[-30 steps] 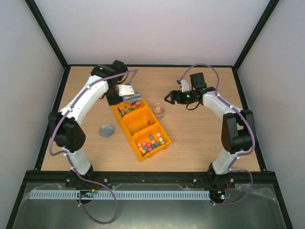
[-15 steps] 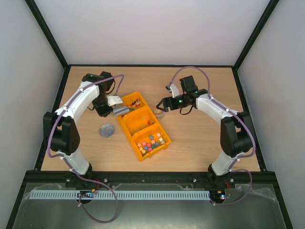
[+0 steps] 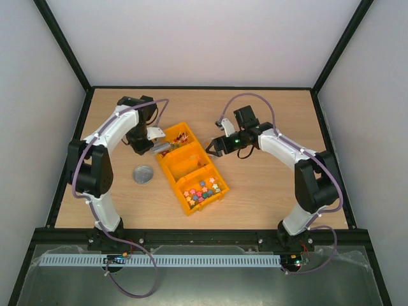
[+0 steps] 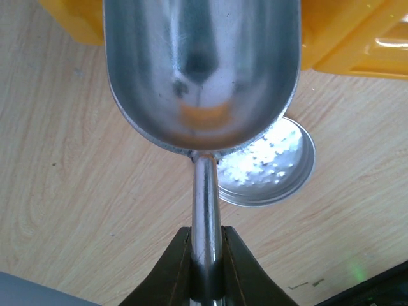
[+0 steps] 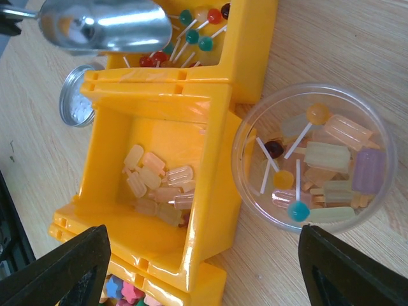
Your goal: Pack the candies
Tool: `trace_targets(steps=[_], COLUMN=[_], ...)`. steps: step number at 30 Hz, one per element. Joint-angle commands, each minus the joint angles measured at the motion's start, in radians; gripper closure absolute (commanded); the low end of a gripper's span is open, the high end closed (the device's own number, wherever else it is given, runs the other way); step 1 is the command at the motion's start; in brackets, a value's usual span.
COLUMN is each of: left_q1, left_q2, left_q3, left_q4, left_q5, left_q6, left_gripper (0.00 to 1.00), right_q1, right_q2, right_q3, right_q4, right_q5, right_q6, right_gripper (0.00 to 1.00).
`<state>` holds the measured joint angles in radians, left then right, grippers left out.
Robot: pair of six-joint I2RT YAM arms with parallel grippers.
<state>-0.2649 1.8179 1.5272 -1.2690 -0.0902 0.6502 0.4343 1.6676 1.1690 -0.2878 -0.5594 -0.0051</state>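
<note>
Nearest to the bases, the candies in the closest compartment of the yellow tray are small star shapes in many colours. The middle compartment holds pale, translucent ice-lolly shapes heaped in one corner. The far one holds round lollipops in red, green and dark colours on white sticks.

A clear cup touches the tray's right wall. It holds more pale lolly shapes and a few lollipops with yellow, teal and dark heads. The right gripper has its fingers spread wide, with the cup just ahead of them.

On the tray's left, a round metal lid lies on the table. The left gripper is clamped on the handle of a metal scoop, whose bowl sits at the edge of the far compartment.

A second ago the scoop was over the lollipops; it has pulled back to the tray's left rim. The right gripper, then well behind the cup, has closed in on it.
</note>
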Motion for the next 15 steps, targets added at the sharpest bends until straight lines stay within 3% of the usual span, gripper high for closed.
trace_targets(steps=[1,15], left_q1=[0.004,-0.011], left_q2=[0.056,0.054], left_q3=[0.039,0.075], left_q4=[-0.033,-0.030], left_q5=[-0.072,-0.059], left_q6=[-0.023,0.022], left_gripper=[0.98,0.98], right_q1=[0.026,0.106], right_q2=[-0.012,0.057], right_q3=[-0.017,-0.006], right_q4=[-0.041,-0.005], right_q5=[0.010,0.035], right_q6=[-0.017,-0.024], right_gripper=[0.18,0.24])
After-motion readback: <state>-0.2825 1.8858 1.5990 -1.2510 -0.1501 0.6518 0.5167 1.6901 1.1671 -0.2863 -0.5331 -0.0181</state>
